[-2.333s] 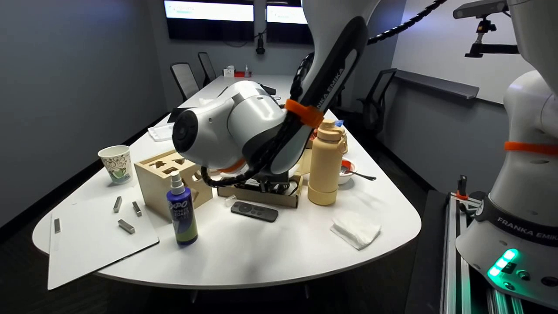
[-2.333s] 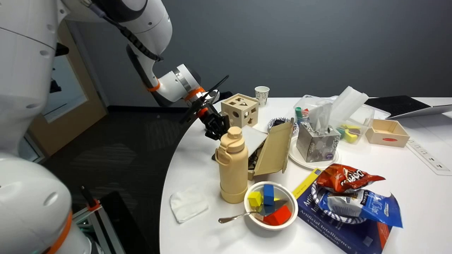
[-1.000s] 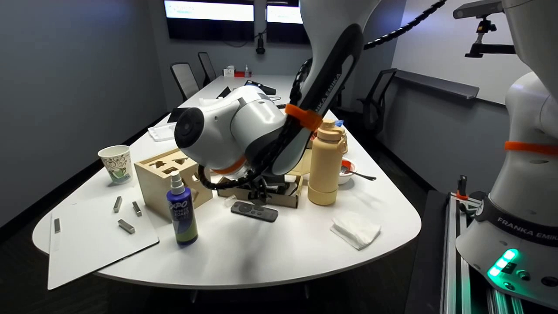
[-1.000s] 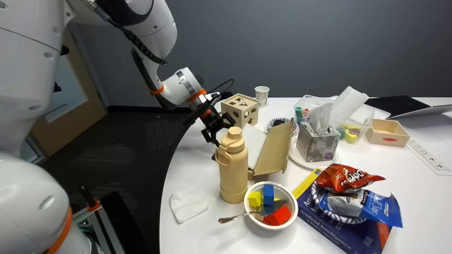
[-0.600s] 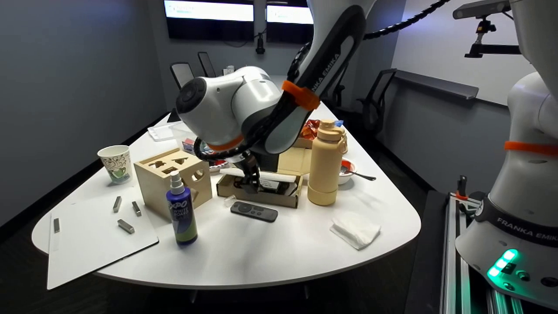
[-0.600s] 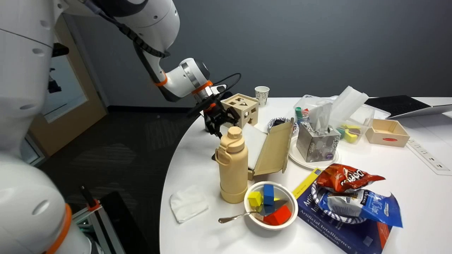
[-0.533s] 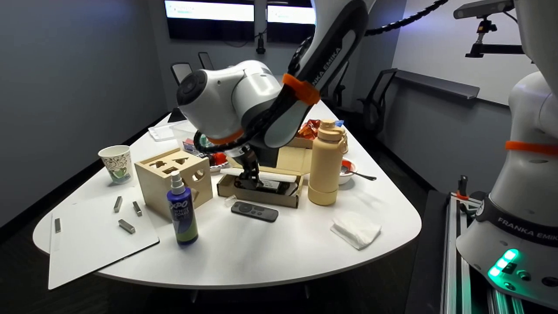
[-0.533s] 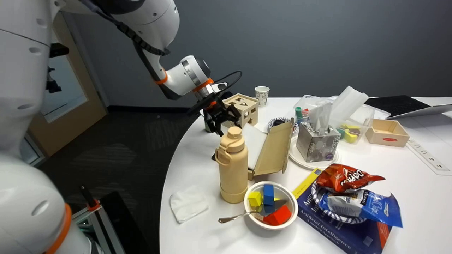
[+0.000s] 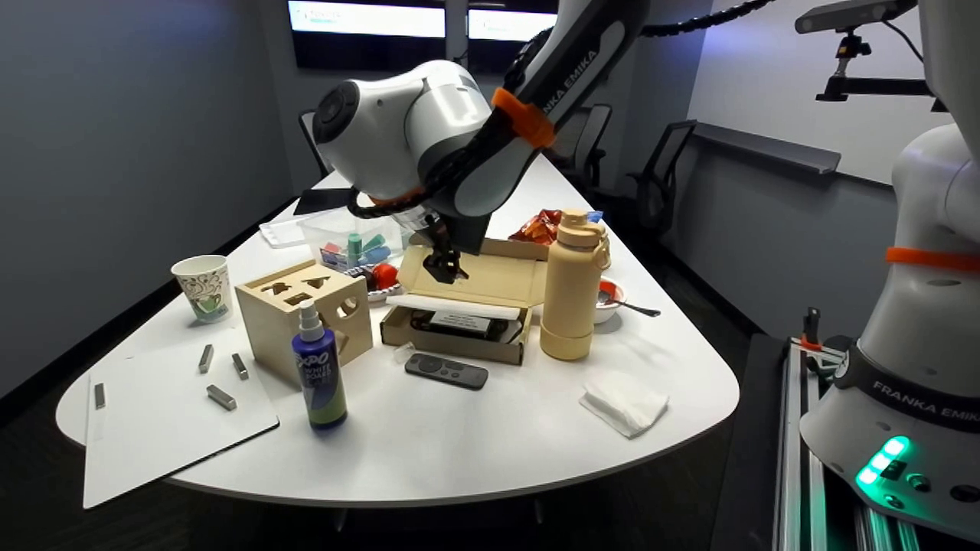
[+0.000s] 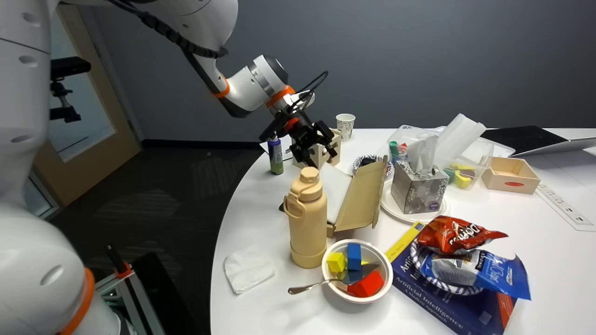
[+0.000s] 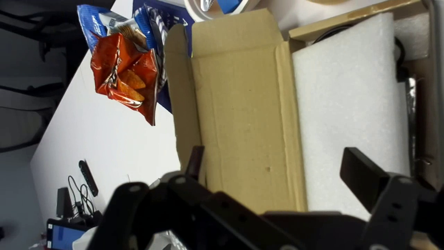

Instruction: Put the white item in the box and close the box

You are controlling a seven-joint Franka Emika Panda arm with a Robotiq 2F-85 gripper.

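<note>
Above the cardboard box (image 9: 452, 348), the gripper (image 11: 278, 168) is hanging with its fingers standing wide apart, the lid (image 11: 242, 121) and the white pad (image 11: 347, 104) both showing in the gap. That pad is lying inside the box, one long edge running along the lid's crease; toward the opposite wall, a black cable (image 11: 401, 52) and a block with a white label (image 9: 462, 324) are showing past its edge. The lid is leaning back open from the box, its free edge ending near a tissue box (image 10: 416, 193). At one end of the box, a tall bottle (image 9: 570, 295) is standing just beside the wall; near the other end, a wooden cube (image 9: 306, 325) is sitting. A remote (image 9: 447, 370) is lying just off the long side facing away from the lid, taking up the room closest to that wall. Farther out from the box on that side, a broad stretch of white table (image 9: 467, 444) is running to its curved edge, passing between a spray bottle (image 9: 320, 379) and a folded napkin (image 9: 626, 405).
</note>
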